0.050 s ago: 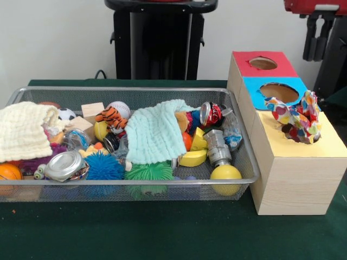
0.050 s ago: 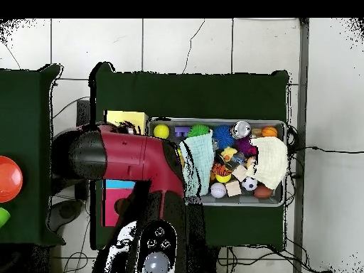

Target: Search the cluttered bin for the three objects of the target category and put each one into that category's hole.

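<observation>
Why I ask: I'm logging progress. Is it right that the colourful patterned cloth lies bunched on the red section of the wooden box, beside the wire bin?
Not quite. In the front view the colourful patterned cloth lies bunched on the yellow section of the wooden box, not the red section. The box does stand beside the wire bin.

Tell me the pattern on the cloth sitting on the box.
Multicoloured hearts on the cloth, clearest in the front view.

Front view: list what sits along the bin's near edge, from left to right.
Orange ball → silver jar lid → blue spiky ball → green spiky ball → yellow ball.
</observation>
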